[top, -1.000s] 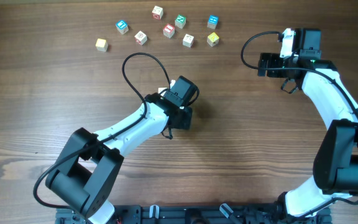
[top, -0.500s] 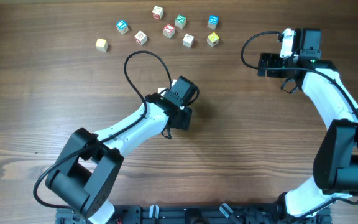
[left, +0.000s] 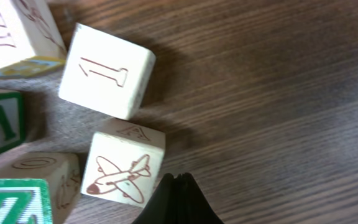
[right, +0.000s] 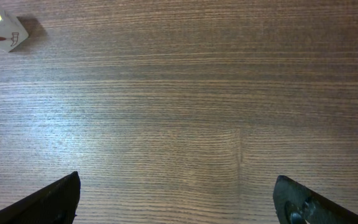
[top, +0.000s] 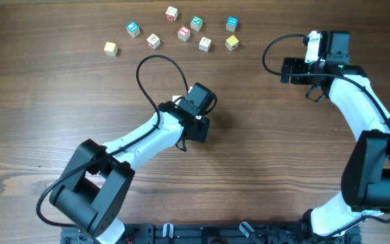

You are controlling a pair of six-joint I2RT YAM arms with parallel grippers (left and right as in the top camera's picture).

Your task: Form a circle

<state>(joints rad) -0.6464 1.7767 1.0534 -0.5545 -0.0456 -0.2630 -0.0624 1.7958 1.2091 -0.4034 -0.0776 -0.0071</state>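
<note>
left gripper (left: 178, 185) closed, empty, beside circle (left: 107, 78) | overhead seemingly hides circle | right gripper (right: 178, 200) wide

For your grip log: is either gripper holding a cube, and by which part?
Nothing is held. The left gripper is shut, empty, beside the airplane cube; the right gripper is open, empty.

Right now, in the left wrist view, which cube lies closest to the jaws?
The cream cube with the brown aeroplane drawing, right beside the shut jaws. The cube marked 1 sits farther up, the green Z cube farther left.
</note>
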